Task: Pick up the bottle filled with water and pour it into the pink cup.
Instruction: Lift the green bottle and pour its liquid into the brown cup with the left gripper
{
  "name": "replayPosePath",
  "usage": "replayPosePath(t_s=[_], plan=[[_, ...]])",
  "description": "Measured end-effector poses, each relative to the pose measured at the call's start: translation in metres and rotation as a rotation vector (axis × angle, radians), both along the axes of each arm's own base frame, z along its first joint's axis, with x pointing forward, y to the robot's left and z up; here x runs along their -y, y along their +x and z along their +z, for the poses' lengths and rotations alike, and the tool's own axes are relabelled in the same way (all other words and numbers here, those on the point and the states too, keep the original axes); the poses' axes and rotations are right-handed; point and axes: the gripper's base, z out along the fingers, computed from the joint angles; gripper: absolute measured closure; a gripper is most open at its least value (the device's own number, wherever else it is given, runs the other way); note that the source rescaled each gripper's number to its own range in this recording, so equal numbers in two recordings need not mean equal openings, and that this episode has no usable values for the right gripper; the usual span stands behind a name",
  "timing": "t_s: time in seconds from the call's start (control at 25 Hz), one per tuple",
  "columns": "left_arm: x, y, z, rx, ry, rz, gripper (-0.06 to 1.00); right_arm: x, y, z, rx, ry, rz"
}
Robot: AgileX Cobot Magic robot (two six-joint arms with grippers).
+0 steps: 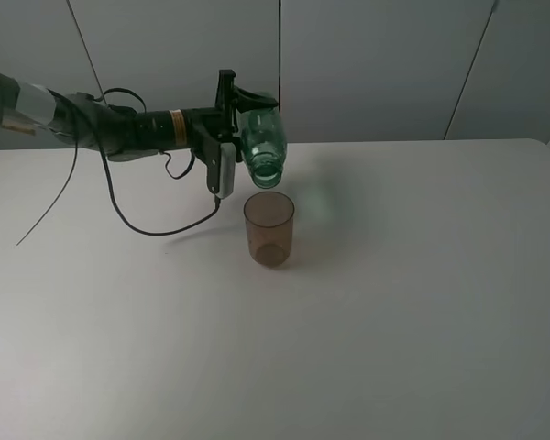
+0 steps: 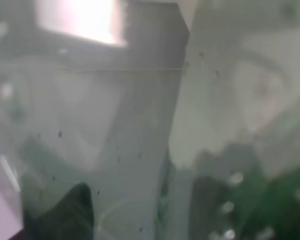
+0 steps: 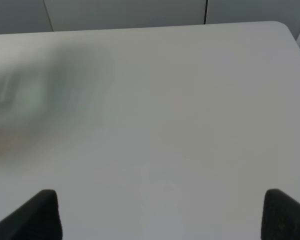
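Up close, the bottle [image 2: 140, 150] blurs my whole left wrist view; the picture edge crops my right claw [image 3: 162, 215].

Glossy clear green plastic bottle [image 1: 259, 142]; translucent, seemingly plastic pink cup [image 1: 269, 229]; smooth matt white table [image 1: 422, 321].

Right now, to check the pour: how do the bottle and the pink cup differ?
The bottle is green, the pink cup brownish-pink. The bottle hangs tipped, neck down, in the left gripper; the pink cup stands upright on the table. The bottle tapers to a neck; the pink cup is straight-sided. Both are see-through.
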Motion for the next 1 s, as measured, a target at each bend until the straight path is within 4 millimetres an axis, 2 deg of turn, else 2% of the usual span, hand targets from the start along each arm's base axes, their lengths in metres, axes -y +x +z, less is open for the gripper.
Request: replayPosePath(t_s=[1.0], plan=[[0.0014, 0.0016, 0.0031, 0.088, 0.036, -0.003, 0.94, 0.0000, 0.0000, 0.0000, 0.000, 0.000, 0.000]])
